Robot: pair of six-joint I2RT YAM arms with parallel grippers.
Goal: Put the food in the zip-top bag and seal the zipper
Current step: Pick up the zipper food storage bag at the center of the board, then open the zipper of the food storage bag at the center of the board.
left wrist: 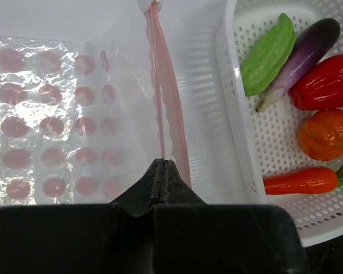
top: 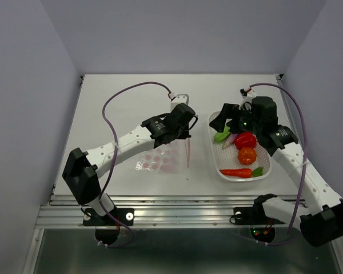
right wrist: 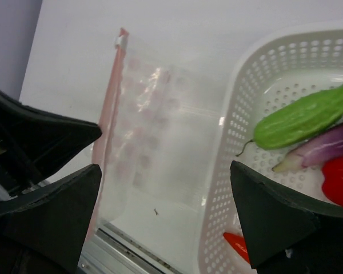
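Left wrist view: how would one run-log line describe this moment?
left gripper: shut on pink zipper strip of clear dotted plastic bag | right gripper: open, near white perforated basket | five toy vegetables: in basket

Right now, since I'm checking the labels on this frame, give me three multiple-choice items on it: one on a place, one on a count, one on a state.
1. Where are the toy vegetables? A in a metal bowl; B in the white basket; C on a plate.
2. How many toy vegetables are there? A three; B four; C five.
3. The left gripper is: A shut on the pink zipper; B wide open; C gripping the basket.
Key: 1 B, all lie within its perforated walls. 2 C, pod, eggplant, pepper, pumpkin, carrot. 3 A, its jaws meet on the strip.
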